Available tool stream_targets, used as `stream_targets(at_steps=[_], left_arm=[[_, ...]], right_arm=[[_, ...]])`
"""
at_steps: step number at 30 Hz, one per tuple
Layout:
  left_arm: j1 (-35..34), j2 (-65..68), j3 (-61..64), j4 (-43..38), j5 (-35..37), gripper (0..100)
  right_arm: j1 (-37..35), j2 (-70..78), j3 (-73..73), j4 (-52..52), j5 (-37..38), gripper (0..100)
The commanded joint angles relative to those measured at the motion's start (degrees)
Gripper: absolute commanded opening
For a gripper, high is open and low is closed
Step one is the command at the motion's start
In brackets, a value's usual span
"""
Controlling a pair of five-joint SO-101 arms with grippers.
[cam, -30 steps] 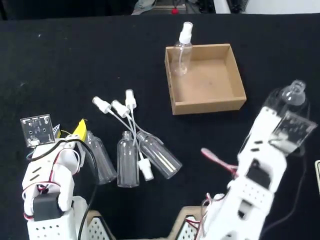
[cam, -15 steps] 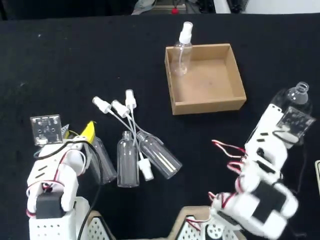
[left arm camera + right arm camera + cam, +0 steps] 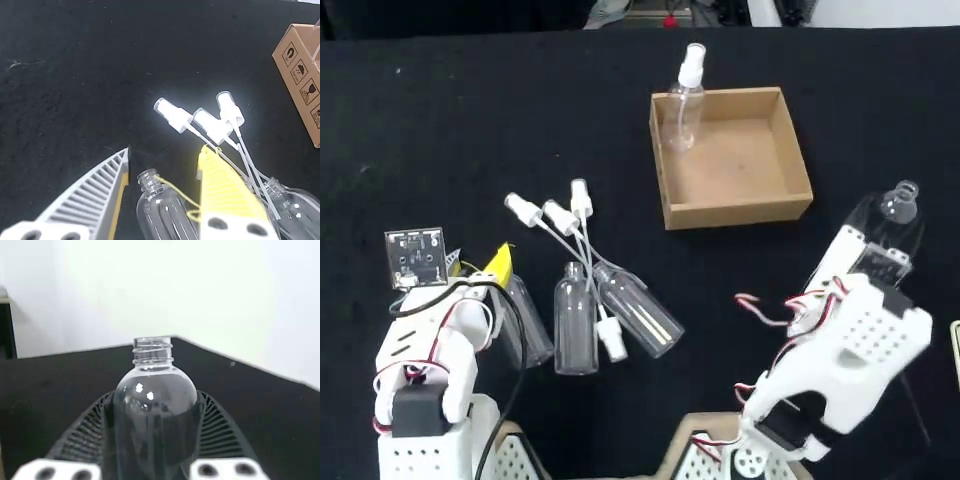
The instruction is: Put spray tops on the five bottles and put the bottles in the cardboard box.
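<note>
Right claw (image 3: pixel 153 407): clamped on the held bottle (image 3: pixel 152 380), upright, jaws round the body just under the shoulder, neck and thread free above the tips. Good hold for capping. Left claw (image 3: pixel 165 167): part open, well above the table (image 3: pixel 470 120), jaws over a flat bottle (image 3: pixel 162 210) whose open neck shows between the tips; grey jaw clear of it, can't tell if the yellow jaw touches it. Just ahead of that claw, three tops (image 3: pixel 212 125) fanned out, tubes trailing back past it to two bottles (image 3: pixel 640 312) lying on my right claw's side. A fourth top (image 3: pixel 611 340) lies between those two. Box (image 3: pixel 740 213) is ahead of my right claw and inboard of it, with a capped bottle (image 3: pixel 686 100) standing in its far corner. Handling guess: bottles are thin clear plastic, light and slick, and will dent or squirt out if over-squeezed, so moderate grip on the body, never the thread. Tops are tiny with thin floppy tubes; take one by the head, tube hanging, and feed the tube into the neck first. The tubes overlap, so lifting one top may drag its neighbours.
</note>
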Motion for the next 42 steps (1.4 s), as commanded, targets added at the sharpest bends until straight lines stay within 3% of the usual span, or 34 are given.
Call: stream_targets(at_steps=[1, 3, 8, 22, 28, 42], left_arm=[[0.4, -0.3, -0.8, -0.2, -0.4, 22], [0.4, -0.3, -0.8, -0.2, -0.4, 22], [0.4, -0.3, -0.8, -0.3, -0.4, 22], [0.4, -0.3, -0.8, -0.3, -0.4, 22], [0.4, -0.3, -0.8, -0.3, -0.4, 22], [0.4, -0.3, -0.8, -0.3, -0.4, 22]], right_arm=[[-2.7, 8.3, 0.1, -6.9, 9.9, 7.0], [-3.7, 10.2, 0.7, -6.9, 12.6, 9.7], [-3.4, 9.5, 3.2, -7.1, 8.8, 20.4], [-2.5, -4.0, 14.2, -6.8, 6.8, 20.7], [-2.6, -6.5, 16.4, -6.7, 6.8, 33.4], [-2.6, -7.2, 18.7, -7.0, 6.8, 33.9]])
